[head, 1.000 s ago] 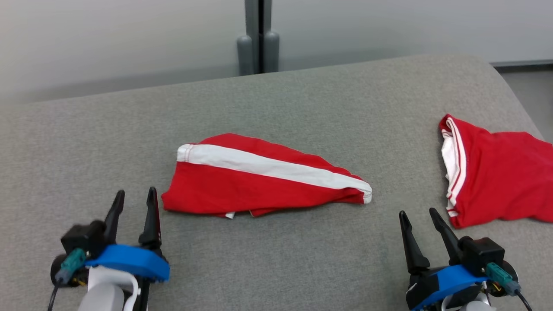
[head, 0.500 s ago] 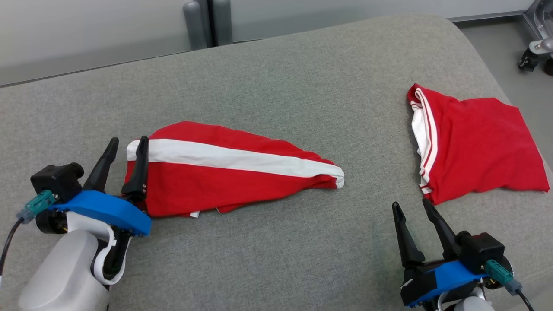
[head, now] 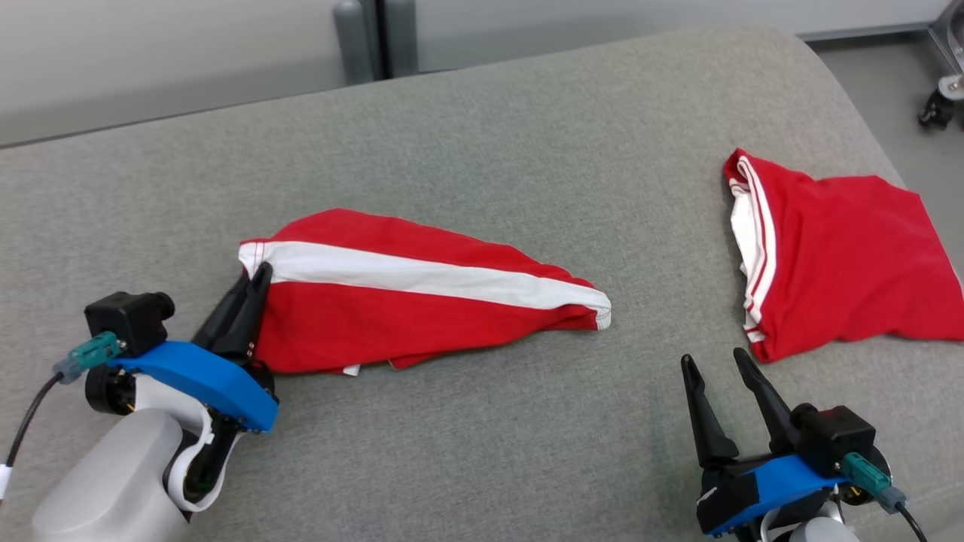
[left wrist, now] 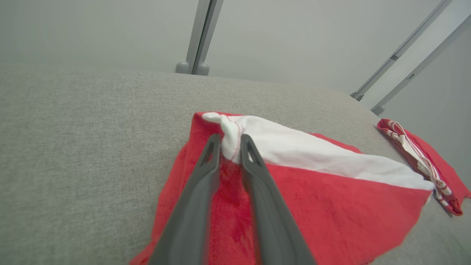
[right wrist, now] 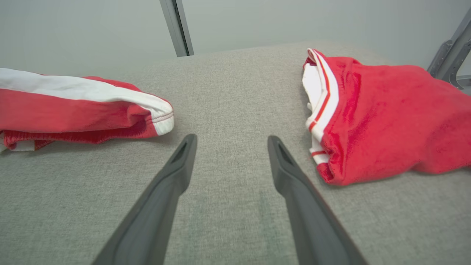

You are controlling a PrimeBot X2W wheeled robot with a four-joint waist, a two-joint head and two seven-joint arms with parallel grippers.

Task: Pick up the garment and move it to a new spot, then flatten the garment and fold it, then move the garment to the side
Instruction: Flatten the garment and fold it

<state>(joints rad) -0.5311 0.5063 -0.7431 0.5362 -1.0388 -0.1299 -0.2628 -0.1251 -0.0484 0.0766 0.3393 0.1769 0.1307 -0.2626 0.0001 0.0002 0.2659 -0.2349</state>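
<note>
A red garment (head: 422,316) with a broad white stripe lies folded over in the middle of the grey padded surface (head: 482,135). My left gripper (head: 254,280) is at its left end. In the left wrist view the two dark fingers (left wrist: 206,173) stand close together with the red and white cloth (left wrist: 331,184) bunched up between them, so the gripper (left wrist: 230,139) is shut on the cloth. My right gripper (head: 713,357) hangs open at the lower right over bare surface, holding nothing. In its own view, the right gripper (right wrist: 232,139) points between the garment's right tip (right wrist: 73,106) and another red cloth.
A second red garment (head: 836,263) with white trim lies at the right edge of the surface, just beyond my right gripper. In the right wrist view this second garment (right wrist: 386,110) is on the right. A grey post (head: 373,38) stands at the wall behind. A wheeled base (head: 941,105) stands on the floor at the upper right.
My left gripper went forward to the garment's left end and its fingers came together on the cloth. The right gripper stayed open. The head camera has shifted.
</note>
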